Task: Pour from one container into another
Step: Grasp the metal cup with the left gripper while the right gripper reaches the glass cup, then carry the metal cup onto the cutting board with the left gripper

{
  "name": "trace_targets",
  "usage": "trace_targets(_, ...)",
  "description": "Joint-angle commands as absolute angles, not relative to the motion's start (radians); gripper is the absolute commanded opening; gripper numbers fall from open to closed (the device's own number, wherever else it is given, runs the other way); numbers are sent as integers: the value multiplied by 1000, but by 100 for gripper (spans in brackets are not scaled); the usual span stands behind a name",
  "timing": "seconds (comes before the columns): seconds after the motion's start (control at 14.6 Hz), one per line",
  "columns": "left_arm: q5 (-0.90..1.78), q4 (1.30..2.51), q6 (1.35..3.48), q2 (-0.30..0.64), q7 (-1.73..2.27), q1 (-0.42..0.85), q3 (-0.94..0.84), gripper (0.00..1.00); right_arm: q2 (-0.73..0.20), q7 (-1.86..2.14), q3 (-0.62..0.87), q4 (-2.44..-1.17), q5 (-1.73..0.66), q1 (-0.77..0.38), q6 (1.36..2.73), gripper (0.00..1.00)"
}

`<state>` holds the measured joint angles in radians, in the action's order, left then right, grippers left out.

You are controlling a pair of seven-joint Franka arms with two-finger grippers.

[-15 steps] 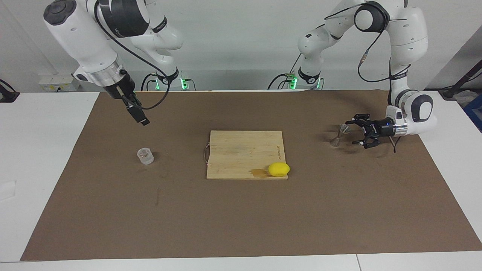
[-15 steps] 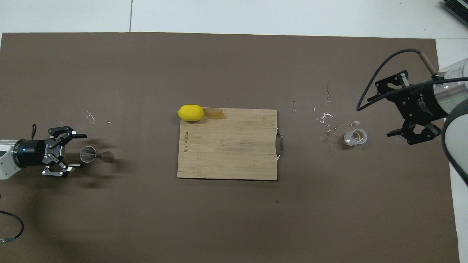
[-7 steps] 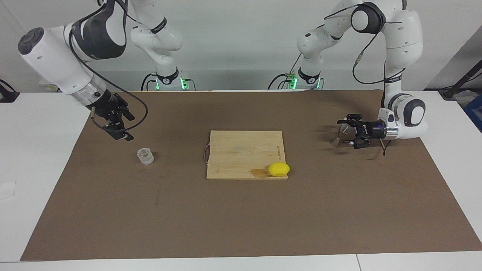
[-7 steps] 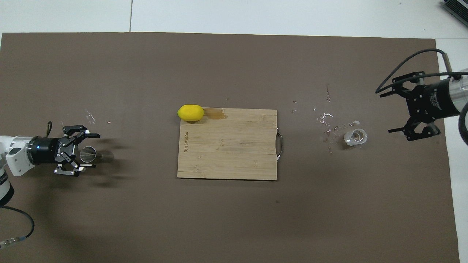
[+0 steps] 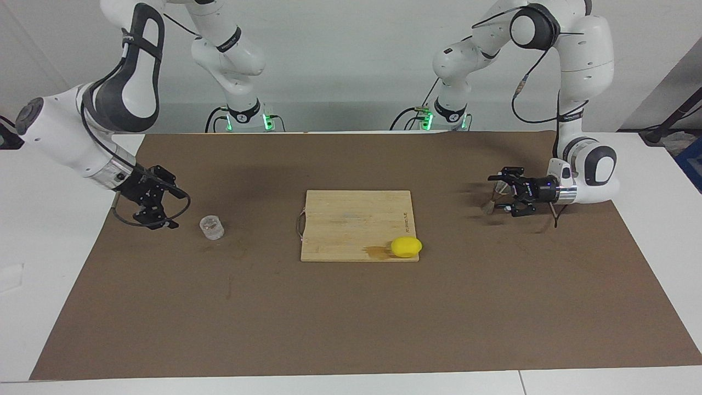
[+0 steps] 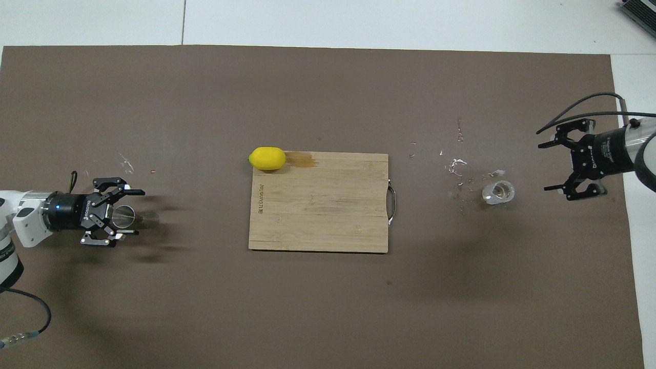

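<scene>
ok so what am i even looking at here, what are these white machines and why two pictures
These are two robot arms, each ending in a two-finger gripper, working at a table covered by a brown mat. One picture is taken from across the table, facing the robots; the other looks down from above their end, so the sides appear swapped. In the middle lies a wooden cutting board with a yellow lemon at its corner. The left gripper is open around a small metal measuring cup standing upright, not yet closed on it. The right gripper, also open, is beside a small clear glass. Nothing is held yet.
</scene>
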<state>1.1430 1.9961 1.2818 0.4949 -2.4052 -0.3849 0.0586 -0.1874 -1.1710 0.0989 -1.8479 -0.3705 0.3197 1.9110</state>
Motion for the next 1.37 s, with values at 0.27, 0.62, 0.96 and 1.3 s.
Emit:
trace_targets(0.27,1158,2010,1298,495,-2460,-376,74,0,-230,-1074,112,-1956,-457,356,2045,93)
trace_targets(0.62,1161,1993,1255,494,-2462,-365,63,0,-291,-1005,112,-1982,-512,356,2072,92)
trace_targets(0.96,1221,1957,1236,474,-2447,-281,63,0,-336,-884,112,-2028,-627,382,2091,86)
trace_targets(1.3,1311,1957,1299,349,-2404,-108,63,0,-348,-876,114,-2043,-655,376,2106,86)
